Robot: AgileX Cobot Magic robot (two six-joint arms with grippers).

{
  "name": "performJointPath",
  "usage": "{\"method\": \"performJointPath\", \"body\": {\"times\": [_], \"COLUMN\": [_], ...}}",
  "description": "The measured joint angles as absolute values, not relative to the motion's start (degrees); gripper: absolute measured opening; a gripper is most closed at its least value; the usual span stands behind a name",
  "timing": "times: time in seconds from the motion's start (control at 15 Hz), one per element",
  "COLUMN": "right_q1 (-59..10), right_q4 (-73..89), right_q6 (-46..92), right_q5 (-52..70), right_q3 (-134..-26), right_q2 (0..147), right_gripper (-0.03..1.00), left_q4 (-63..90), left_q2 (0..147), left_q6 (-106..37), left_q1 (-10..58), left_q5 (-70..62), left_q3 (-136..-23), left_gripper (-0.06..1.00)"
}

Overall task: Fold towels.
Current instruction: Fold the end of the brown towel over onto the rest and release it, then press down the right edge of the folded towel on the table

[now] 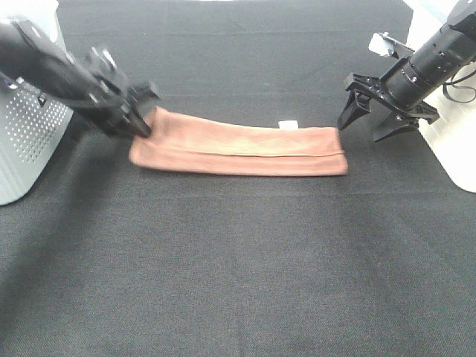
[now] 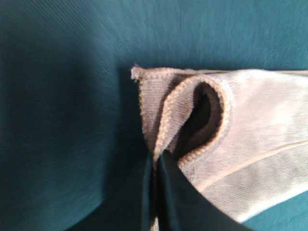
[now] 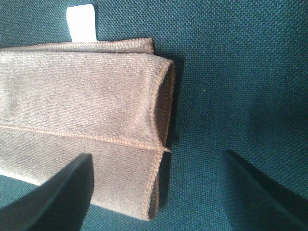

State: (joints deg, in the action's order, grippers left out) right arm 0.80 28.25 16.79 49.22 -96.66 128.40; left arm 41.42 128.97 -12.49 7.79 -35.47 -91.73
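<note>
The reddish-brown towel (image 1: 238, 149) lies folded into a long strip across the middle of the black table, with its small white tag (image 1: 288, 123) on the far edge. My left gripper (image 1: 141, 123) is shut on the towel's left end. In the left wrist view the closed fingertips (image 2: 159, 163) pinch a stitched edge of the towel (image 2: 250, 125), and the layers bulge open there. My right gripper (image 1: 362, 130) is open and empty just off the towel's right end. In the right wrist view it (image 3: 156, 159) straddles that end of the towel (image 3: 82, 106), with the tag (image 3: 81, 21) beyond.
A grey perforated box (image 1: 26, 141) stands at the left edge of the table behind my left arm. A white block (image 1: 454, 149) stands at the right edge beside my right arm. Black cloth (image 1: 238, 282) covers the table.
</note>
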Motion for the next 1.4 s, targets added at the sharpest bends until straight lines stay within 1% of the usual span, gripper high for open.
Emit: {"method": "performJointPath", "body": {"times": [0.2,0.33,0.47,0.67,0.73,0.8,0.87,0.93,1.13,1.2,1.27,1.33,1.4], "right_q1": [0.80,0.80,0.80,0.80,0.80,0.80,0.80,0.80,0.80,0.80,0.80,0.80,0.80], "right_q4": [28.25,28.25,28.25,28.25,28.25,28.25,28.25,28.25,28.25,28.25,28.25,28.25,28.25], "right_q6": [16.79,16.79,16.79,16.79,16.79,16.73,16.73,16.73,16.73,16.73,16.73,16.73,16.73], "right_q5": [49.22,49.39,49.96,50.59,50.59,51.17,51.17,51.62,52.02,52.02,52.02,52.02,52.02], "right_q3": [-96.66,-96.66,-96.66,-96.66,-96.66,-96.66,-96.66,-96.66,-96.66,-96.66,-96.66,-96.66,-96.66], "right_q2": [128.40,128.40,128.40,128.40,128.40,128.40,128.40,128.40,128.40,128.40,128.40,128.40,128.40], "right_gripper": [0.68,0.68,0.68,0.68,0.68,0.68,0.68,0.68,0.68,0.68,0.68,0.68,0.68], "left_q4": [32.72,28.71,32.14,40.45,40.45,42.28,42.28,42.40,42.46,42.51,42.86,43.54,43.83], "left_q2": [125.08,124.05,123.87,126.97,126.97,132.70,132.70,137.97,146.05,147.99,149.60,150.46,150.75], "left_q6": [-7.16,-2.75,-1.20,0.00,0.00,2.41,2.41,5.16,9.63,10.89,11.92,12.20,12.20], "left_q1": [7.73,7.73,8.82,14.67,14.67,18.85,18.85,21.89,26.07,26.93,27.67,28.13,28.76], "left_q5": [-38.67,-43.03,-47.44,-48.47,-48.47,-47.96,-47.96,-46.75,-45.09,-45.09,-44.98,-44.40,-43.54], "left_q3": [-92.30,-95.28,-100.90,-108.40,-108.40,-114.48,-114.48,-119.58,-129.37,-131.49,-132.87,-133.38,-133.44], "left_gripper": [0.01,0.01,0.01,0.01,0.01,0.01,0.01,0.01,0.01,0.03,0.08,0.17,0.29]}}
